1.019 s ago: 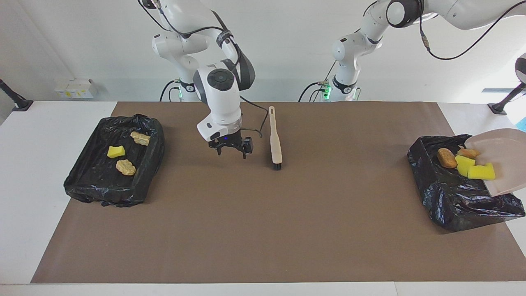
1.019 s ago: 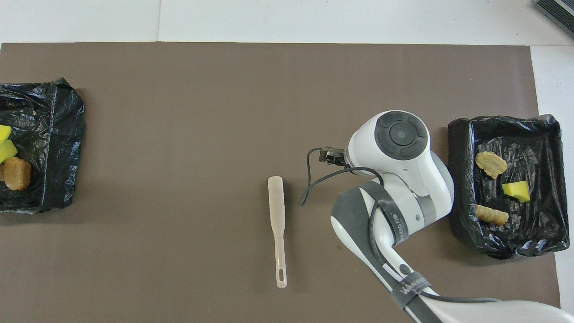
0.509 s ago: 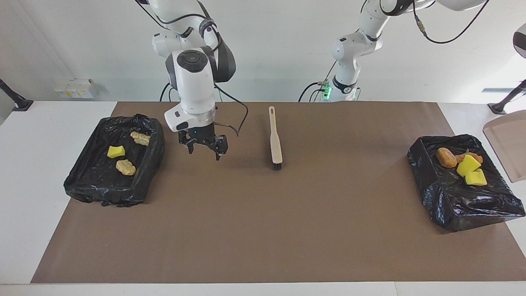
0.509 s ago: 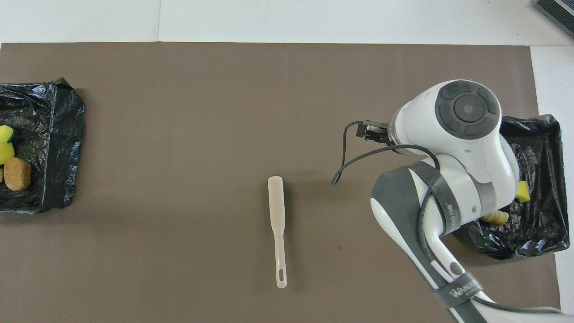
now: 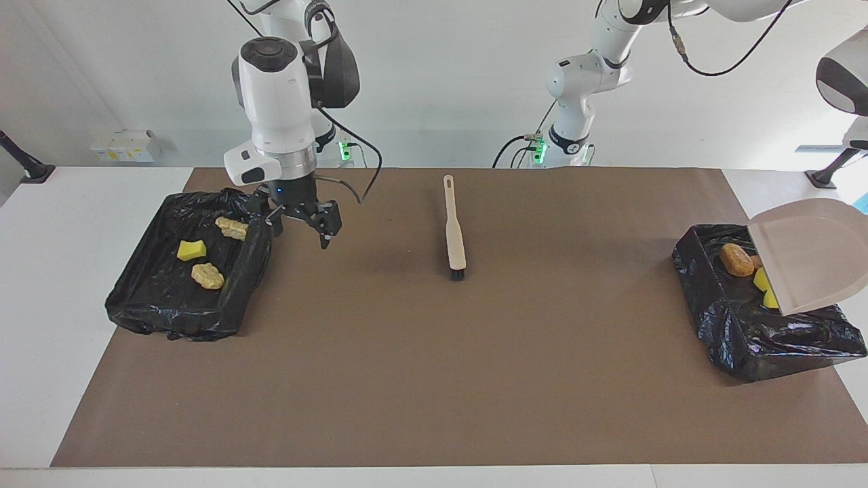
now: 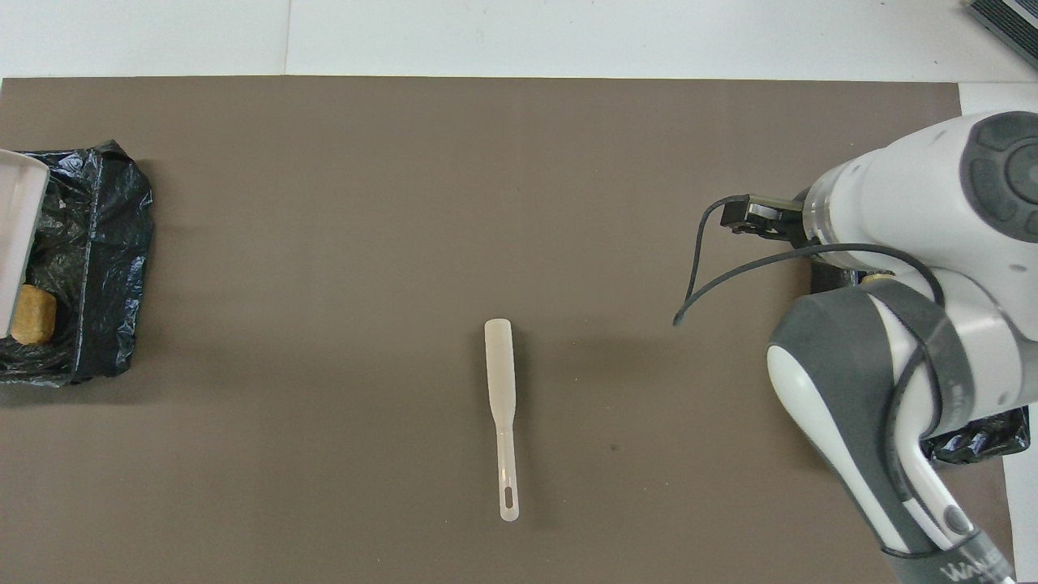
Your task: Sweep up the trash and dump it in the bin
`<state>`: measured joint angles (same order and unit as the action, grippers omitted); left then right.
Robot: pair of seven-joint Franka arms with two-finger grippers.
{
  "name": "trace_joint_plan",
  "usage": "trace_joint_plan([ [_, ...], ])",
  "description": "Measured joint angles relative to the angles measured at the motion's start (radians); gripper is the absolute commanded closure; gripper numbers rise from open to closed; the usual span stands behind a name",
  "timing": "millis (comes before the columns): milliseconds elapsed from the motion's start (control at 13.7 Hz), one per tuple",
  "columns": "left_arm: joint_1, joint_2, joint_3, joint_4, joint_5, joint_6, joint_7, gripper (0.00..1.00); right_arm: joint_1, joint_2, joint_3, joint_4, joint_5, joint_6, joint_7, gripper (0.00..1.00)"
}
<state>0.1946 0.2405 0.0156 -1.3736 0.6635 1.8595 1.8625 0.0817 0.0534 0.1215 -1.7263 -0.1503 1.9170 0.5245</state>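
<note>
Two bins (image 5: 183,285) — seven trash lumps (image 5: 207,276)

a plain brown mat (image 5: 434,352) covers the white tabletop (image 5: 61,285), and on it lie a beige long-handled brush with black bristles (image 5: 453,230) and two trays lined with glossy black plastic bags (image 5: 183,298) (image 5: 759,332). in them sit bright yellow sponge chunks (image 5: 191,250) and tan or brown bread-like lumps (image 5: 207,276) (image 5: 736,259). a pale pinkish-beige plastic dustpan (image 5: 810,254) hangs over one tray; the arms are white with grey joints and black end effectors (image 5: 300,232).

Yellow and tan trash (image 5: 207,275) lumps in two black-lined bins (image 5: 135,298)
</note>
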Motion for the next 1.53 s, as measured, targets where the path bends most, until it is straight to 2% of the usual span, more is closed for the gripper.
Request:
trace_joint_plan([
  [218,-0.1,-0.006,-0.003,-0.008,-0.083,-0.144,-0.127,1.0,-0.061,-0.029,-0.019,0.099,0.0,-0.165,-0.156,0.0],
  [437,-0.212,-0.055,-0.006,-0.095,-0.184,-0.219,-0.355,1.0,-0.061,-0.086,-0.108,0.156,0.012,-0.316,-0.29,0.0],
  [655,-0.316,-0.097,-0.007,-0.191,-0.302,-0.266,-0.642,1.0,-0.06,-0.145,-0.223,0.144,0.128,-0.431,-0.354,0.0],
  [946,-0.422,-0.103,-0.009,-0.259,-0.464,-0.273,-1.012,1.0,-0.051,-0.162,-0.25,0.121,0.14,-0.423,-0.372,0.0],
  [1237,-0.523,-0.094,-0.011,-0.302,-0.623,-0.225,-1.444,1.0,0.055,-0.159,-0.286,0.117,0.087,-0.406,-0.373,0.0],
  [1528,-0.634,-0.051,-0.012,-0.313,-0.672,-0.106,-1.758,1.0,0.008,-0.159,-0.302,0.115,0.094,-0.404,-0.413,0.0],
])
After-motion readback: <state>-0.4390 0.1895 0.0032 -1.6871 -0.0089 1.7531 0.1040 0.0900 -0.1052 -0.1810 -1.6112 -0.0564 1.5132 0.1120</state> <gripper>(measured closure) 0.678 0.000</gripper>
